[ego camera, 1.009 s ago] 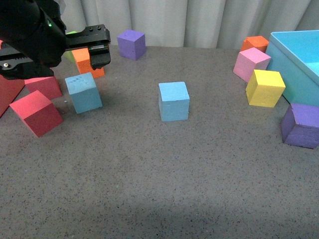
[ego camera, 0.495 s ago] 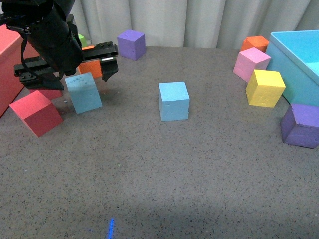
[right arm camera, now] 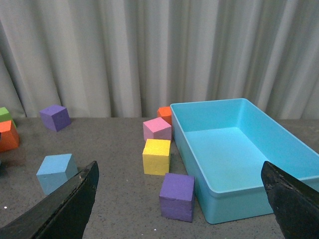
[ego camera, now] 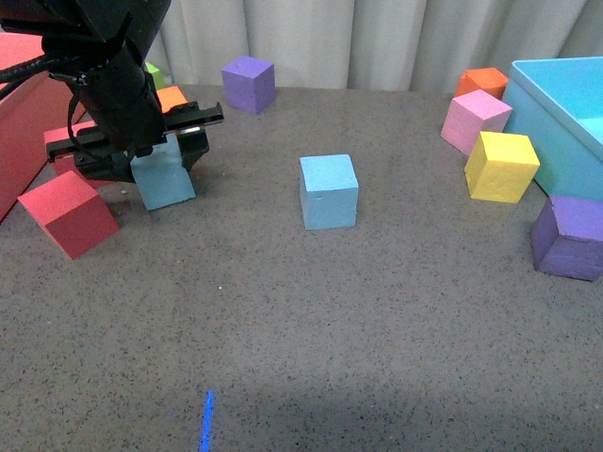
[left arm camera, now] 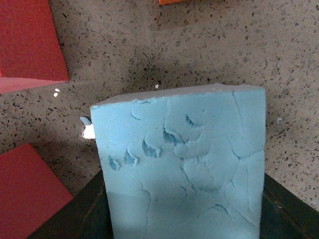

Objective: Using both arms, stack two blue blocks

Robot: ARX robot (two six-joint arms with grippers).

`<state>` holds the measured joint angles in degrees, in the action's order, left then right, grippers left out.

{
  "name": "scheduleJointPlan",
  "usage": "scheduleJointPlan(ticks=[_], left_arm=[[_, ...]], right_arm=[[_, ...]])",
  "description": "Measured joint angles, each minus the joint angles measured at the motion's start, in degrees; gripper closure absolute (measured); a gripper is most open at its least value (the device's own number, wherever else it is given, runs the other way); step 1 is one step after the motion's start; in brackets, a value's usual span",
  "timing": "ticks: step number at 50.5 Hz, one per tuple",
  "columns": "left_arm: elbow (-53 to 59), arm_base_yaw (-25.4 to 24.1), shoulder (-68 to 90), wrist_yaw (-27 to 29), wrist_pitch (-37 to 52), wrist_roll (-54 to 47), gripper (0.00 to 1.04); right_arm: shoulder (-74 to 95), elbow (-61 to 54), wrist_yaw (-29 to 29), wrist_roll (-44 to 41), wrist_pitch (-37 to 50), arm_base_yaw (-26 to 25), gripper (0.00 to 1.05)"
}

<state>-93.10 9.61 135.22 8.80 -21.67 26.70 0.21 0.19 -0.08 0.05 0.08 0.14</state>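
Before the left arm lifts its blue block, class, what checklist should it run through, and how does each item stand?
1. The dented blue block sits between the fingers of the left gripper: ok.
2. Those fingers are clamped firmly: cannot tell.
3. The second blue block has a bare top: ok.
4. The table between both blocks is free of cubes: ok.
5. The right gripper is open and empty: ok.

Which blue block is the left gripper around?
The dented blue block at left, beside the red cubes; the left gripper straddles it. The other blue block stands alone mid-table.
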Motion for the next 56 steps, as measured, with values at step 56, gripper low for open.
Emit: scheduleJointPlan(ticks=[56], left_arm=[[-5.8, 22.0, -7.2, 3.5, -8.4, 6.6, 0.6]], right_arm=[[0.0, 0.0, 0.0, 0.0, 0.0, 0.0, 0.1]])
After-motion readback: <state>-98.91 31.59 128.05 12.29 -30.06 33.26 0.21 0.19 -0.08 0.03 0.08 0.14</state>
